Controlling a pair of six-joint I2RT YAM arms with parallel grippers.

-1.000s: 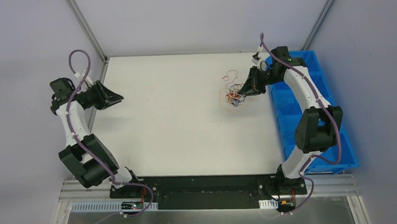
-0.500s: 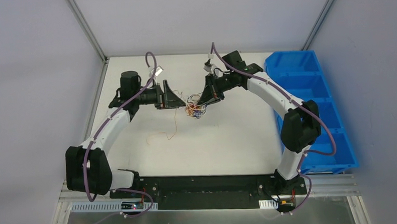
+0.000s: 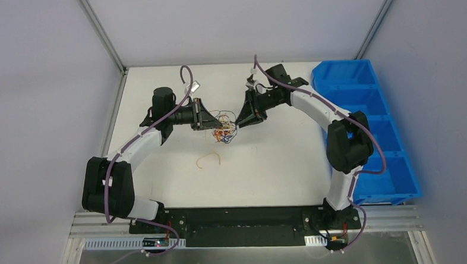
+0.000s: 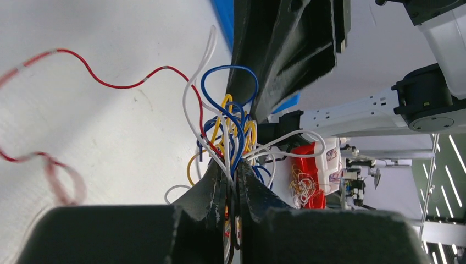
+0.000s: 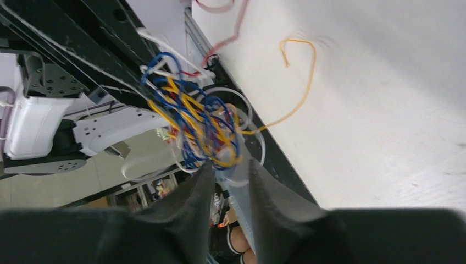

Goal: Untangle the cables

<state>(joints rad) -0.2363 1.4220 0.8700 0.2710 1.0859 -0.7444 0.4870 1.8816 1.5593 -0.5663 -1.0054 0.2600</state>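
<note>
The cables [image 3: 223, 131] are a small clump of blue, yellow, white and red wires held above the table's middle, between the two grippers. My left gripper [image 3: 214, 120] is shut on the clump; in the left wrist view several strands [image 4: 231, 126] run down between its closed fingertips [image 4: 237, 175]. My right gripper [image 3: 241, 121] faces it from the right, jaws apart. In the right wrist view the clump [image 5: 198, 126] hangs at its fingertips [image 5: 229, 165] with a gap showing between them. One loose orange wire [image 3: 208, 160] hangs curled from the clump, also in the right wrist view [image 5: 299, 82].
A blue bin [image 3: 360, 102] with compartments stands along the table's right edge. A loose red wire [image 4: 110, 82] sticks out from the clump above the white table. Metal frame posts rise at the back corners.
The left arm swung in from the far left and closed on the clump. The right arm carried the clump to the middle and opened. The orange wire now hangs from the clump.
</note>
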